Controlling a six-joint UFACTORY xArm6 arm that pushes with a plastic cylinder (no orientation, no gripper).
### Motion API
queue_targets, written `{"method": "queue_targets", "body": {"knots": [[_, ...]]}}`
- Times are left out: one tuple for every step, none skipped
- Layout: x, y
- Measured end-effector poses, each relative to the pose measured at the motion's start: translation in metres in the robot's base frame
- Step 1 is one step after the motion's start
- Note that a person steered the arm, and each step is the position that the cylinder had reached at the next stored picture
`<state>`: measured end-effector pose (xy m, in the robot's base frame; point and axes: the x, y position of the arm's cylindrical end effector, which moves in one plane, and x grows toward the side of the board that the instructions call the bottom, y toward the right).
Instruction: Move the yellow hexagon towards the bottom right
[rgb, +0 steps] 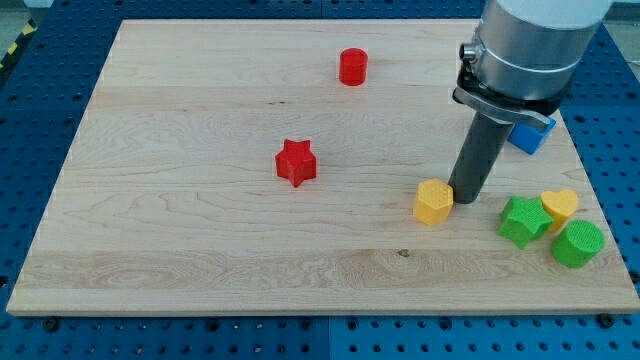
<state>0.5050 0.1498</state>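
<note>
The yellow hexagon (433, 201) lies on the wooden board (200, 230) right of centre, toward the view's bottom. My tip (465, 199) rests on the board just to the right of the hexagon, touching or almost touching its right side. The dark rod rises from there to the grey arm at the view's top right.
A red star (296, 162) sits near the board's centre and a red cylinder (352, 67) near the top. A blue block (530, 133) is partly hidden behind the arm. A green star (523, 221), a yellow heart (560, 206) and a green cylinder (578, 243) cluster at the bottom right.
</note>
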Motion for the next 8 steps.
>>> {"method": "queue_targets", "body": {"knots": [[-0.014, -0.001], [-0.030, -0.023], [-0.027, -0.070], [0.006, -0.084], [0.022, -0.074], [0.022, -0.056], [0.022, -0.036], [0.026, -0.028]]}}
